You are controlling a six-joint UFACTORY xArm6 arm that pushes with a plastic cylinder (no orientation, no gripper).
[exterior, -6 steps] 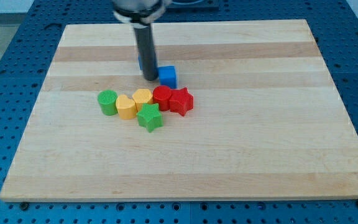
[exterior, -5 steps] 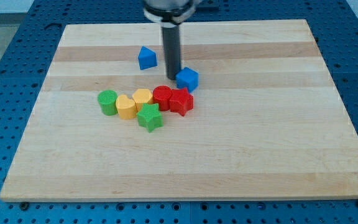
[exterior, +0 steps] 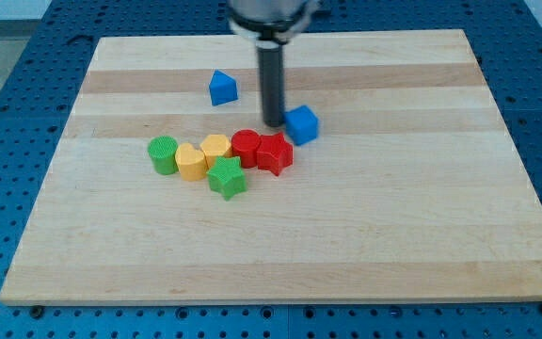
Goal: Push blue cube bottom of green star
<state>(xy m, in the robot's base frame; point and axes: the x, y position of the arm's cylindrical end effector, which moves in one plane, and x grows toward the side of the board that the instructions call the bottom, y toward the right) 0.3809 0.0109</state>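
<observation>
The blue cube (exterior: pixel 302 124) lies on the wooden board, up and to the right of the block cluster. My tip (exterior: pixel 274 123) touches the cube's left side. The green star (exterior: pixel 226 177) sits at the bottom of the cluster, down and to the left of the cube. The cube is close above the red star (exterior: pixel 274 153).
A red cylinder (exterior: pixel 246 146), two yellow blocks (exterior: pixel 216 147) (exterior: pixel 191 161) and a green cylinder (exterior: pixel 163 154) crowd around the green star. A second blue block (exterior: pixel 221 88) with a pointed top lies toward the view's top left of my tip.
My tip has moved to the view's right and pushed the blue cube with it, from above the red cylinder to above-right of the red star. The other blocks have not moved.
</observation>
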